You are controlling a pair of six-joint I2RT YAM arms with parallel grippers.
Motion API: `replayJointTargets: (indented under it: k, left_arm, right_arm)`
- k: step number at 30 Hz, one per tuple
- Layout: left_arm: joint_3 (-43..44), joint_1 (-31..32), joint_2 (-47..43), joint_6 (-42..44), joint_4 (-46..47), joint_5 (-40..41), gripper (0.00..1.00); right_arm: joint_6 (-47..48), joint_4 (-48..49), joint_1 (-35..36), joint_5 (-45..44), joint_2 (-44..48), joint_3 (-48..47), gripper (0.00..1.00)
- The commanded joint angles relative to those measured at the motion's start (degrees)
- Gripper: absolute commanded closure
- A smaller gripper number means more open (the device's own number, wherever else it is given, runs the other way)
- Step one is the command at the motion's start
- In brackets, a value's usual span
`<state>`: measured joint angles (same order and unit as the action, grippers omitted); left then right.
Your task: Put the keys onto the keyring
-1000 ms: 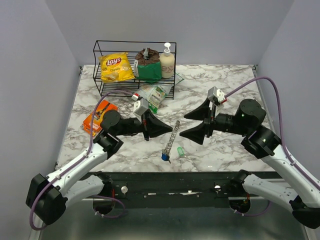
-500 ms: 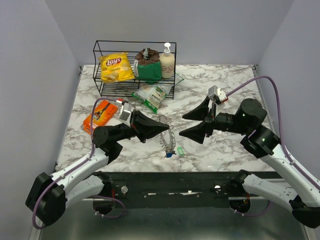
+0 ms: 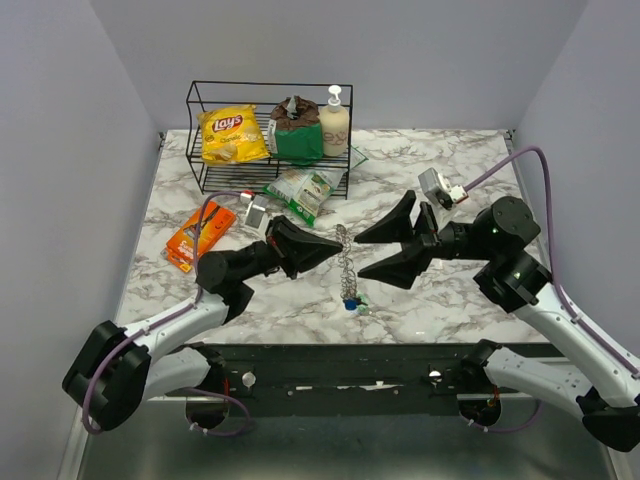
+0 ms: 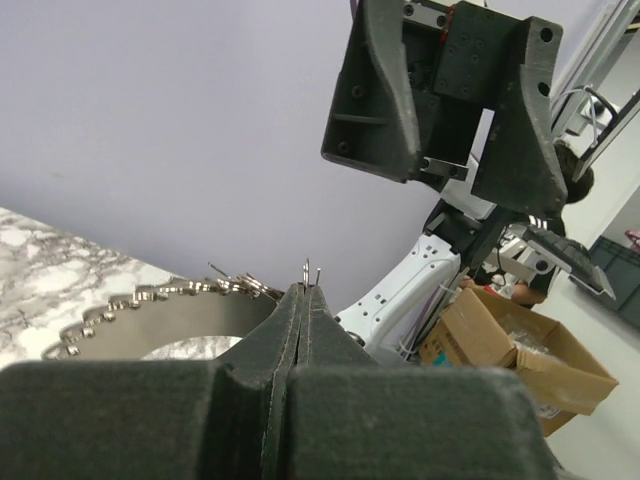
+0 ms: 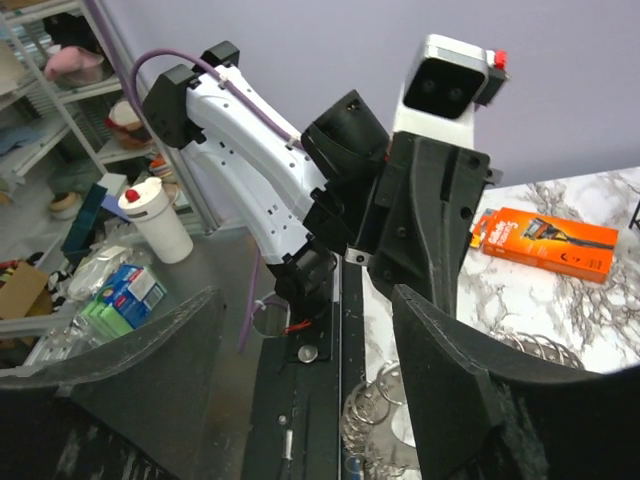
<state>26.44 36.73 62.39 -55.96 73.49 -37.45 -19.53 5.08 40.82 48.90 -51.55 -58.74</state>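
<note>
My left gripper (image 3: 336,241) is shut on the top end of the keyring (image 3: 346,265), a pale spiral coil that hangs straight down from its tips above the table's front middle. A blue key (image 3: 349,302) and a green key (image 3: 362,311) show at the coil's lower end; whether they rest on the table I cannot tell. No red key shows. In the left wrist view my left gripper (image 4: 303,290) is closed with thin wire ends poking out, and the coil (image 4: 150,297) curves off left. My right gripper (image 3: 374,251) is open and empty just right of the coil. In the right wrist view it (image 5: 305,300) faces the coil's rings (image 5: 385,405).
A black wire rack (image 3: 200,100) at the back holds a Lay's bag (image 3: 232,135), a green pouch (image 3: 295,135) and a soap bottle (image 3: 334,120). A green-white packet (image 3: 305,188) lies in front of it. An orange flat packet (image 3: 200,233) lies at the left.
My left gripper has lifted the keyring off the table, so the coil now hangs upright. My right gripper has risen slightly and stays open.
</note>
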Motion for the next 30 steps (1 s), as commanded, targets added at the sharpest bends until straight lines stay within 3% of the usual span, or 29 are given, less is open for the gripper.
replayJointTargets:
  k: [1, 10, 30]
  left_arm:
    - [1.8, 0.4, 1.4, -2.9, 22.0, 1.4, 1.0]
    - [2.9, 1.2, 0.4, -0.5, 19.4, 0.3, 1.0]
    - [4.3, 1.9, -0.7, 0.2, 17.4, -1.0, 1.0]
  right_arm:
    - [-1.0, 3.6, 0.2, 2.4, -0.7, 1.3, 0.26]
    - [1.8, 1.8, 0.2, -5.4, 0.7, 3.9, 0.33]
    - [2.5, 0.4, 0.2, -7.7, -0.5, 5.0, 0.37]
